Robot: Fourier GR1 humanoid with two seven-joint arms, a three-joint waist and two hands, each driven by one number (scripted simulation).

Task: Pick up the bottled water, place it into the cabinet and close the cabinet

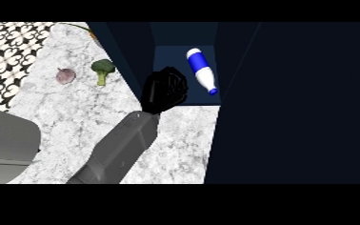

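Note:
The bottled water [201, 76], white with a blue band and a blue cap, lies on its side on the floor of the open dark blue cabinet [179, 52], cap pointing toward me. My left hand [165, 91] is at the cabinet's front left, just left of the bottle and apart from it. Its fingers are curled shut and hold nothing. The grey forearm [119, 148] runs down to the lower left. My right hand does not show.
A broad dark cabinet door [288, 105] stands open at the right. On the marble counter [70, 109] to the left lie a broccoli floret [103, 68] and a purplish garlic bulb [65, 76]. A grey shape [15, 140] sits at the left edge.

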